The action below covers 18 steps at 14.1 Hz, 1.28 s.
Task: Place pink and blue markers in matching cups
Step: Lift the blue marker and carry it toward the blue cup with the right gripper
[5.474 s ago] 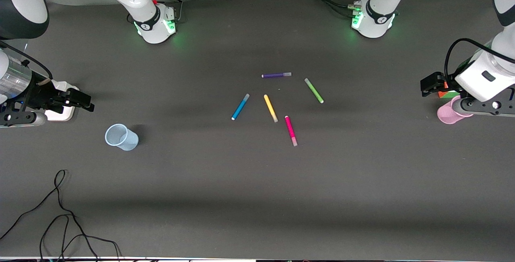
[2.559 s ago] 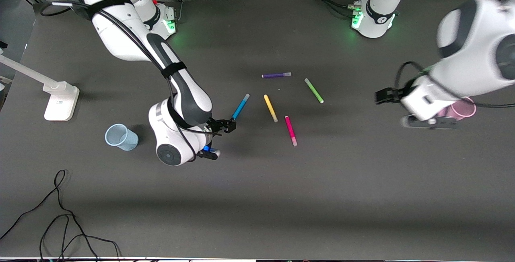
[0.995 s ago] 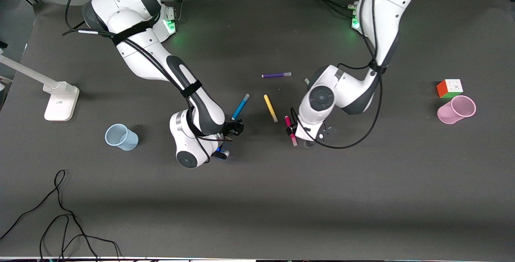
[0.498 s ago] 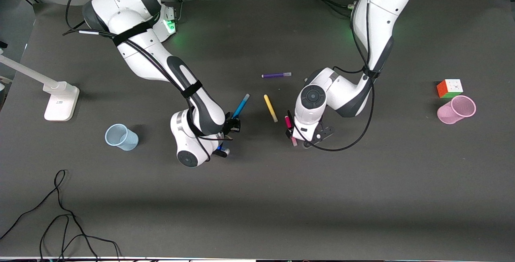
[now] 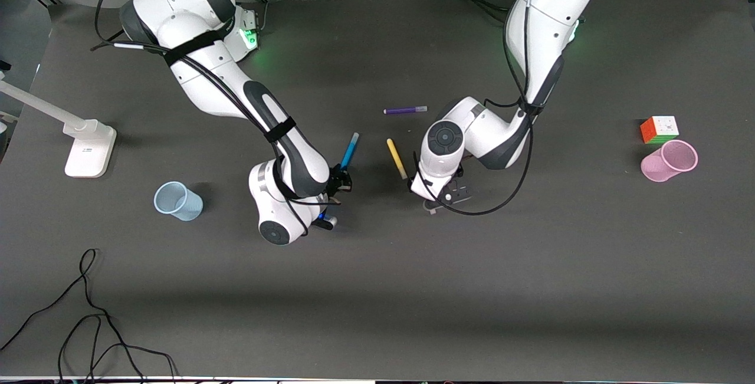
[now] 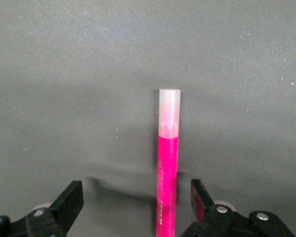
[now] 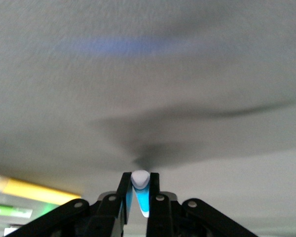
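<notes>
Near the middle of the table, the right gripper (image 5: 341,181) is clamping the blue marker (image 5: 350,150) by its white end between its closed fingers (image 7: 123,190), and the left gripper (image 6: 136,207) is standing with fingers apart around the pink marker (image 6: 168,163), which is lying on the table (image 5: 531,266). Five markers are showing, with one yellow marker (image 5: 396,158), one green marker and one purple marker (image 5: 405,110) lying loose. Two cups are standing well apart: the blue cup (image 5: 177,201) toward the right arm's end, the pink cup (image 5: 669,161) toward the left arm's end, just beside one puzzle cube (image 5: 659,129).
</notes>
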Available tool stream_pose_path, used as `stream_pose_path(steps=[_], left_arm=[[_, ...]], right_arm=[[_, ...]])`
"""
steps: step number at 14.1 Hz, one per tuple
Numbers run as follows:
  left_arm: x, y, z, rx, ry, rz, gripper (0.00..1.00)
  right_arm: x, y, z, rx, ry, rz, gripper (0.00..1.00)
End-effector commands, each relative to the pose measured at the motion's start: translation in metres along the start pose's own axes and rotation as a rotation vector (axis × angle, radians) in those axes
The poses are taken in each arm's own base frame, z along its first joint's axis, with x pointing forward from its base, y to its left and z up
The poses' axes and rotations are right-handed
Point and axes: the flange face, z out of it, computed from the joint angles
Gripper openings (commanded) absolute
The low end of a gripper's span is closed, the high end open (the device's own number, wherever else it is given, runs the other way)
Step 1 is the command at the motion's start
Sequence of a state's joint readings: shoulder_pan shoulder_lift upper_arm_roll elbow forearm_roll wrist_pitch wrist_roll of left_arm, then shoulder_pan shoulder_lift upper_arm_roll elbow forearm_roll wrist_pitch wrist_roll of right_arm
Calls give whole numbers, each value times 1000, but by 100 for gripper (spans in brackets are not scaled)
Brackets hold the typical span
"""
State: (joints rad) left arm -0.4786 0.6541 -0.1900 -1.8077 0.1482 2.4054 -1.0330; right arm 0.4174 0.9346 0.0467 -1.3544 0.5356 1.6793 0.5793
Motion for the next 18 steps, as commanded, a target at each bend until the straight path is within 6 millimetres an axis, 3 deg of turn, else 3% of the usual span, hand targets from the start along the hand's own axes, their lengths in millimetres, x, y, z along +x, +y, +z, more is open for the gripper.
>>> stream_pose_path(steps=[1, 2, 4, 6, 7, 9, 10, 12, 16, 18], left_arm=[[0, 5, 3, -2, 5, 45, 87], [0, 6, 3, -1, 5, 69, 78], [-1, 5, 4, 2, 2, 95, 60], [-1, 4, 7, 4, 0, 98, 55], [1, 4, 6, 3, 0, 121, 43], [4, 0, 7, 5, -2, 149, 5], [3, 1, 7, 5, -2, 151, 0], [1, 2, 6, 8, -3, 155, 0], [8, -1, -5, 3, 7, 150, 0], [25, -14, -35, 20, 17, 179, 0]], right_arm=[[-25, 17, -54, -30, 36, 3, 0], [-28, 29, -69, -75, 61, 2, 0], [-48, 33, -100, -117, 140, -15, 0], [-71, 38, -134, -141, 217, -36, 0], [-89, 39, -157, -138, 263, -50, 0], [-127, 45, -196, -139, 352, -75, 0], [-144, 49, -215, -135, 395, -96, 0], [-175, 62, -247, -154, 474, -152, 0], [-181, 115, -280, -235, 590, -259, 0], [-188, 138, -279, -289, 658, -307, 0]])
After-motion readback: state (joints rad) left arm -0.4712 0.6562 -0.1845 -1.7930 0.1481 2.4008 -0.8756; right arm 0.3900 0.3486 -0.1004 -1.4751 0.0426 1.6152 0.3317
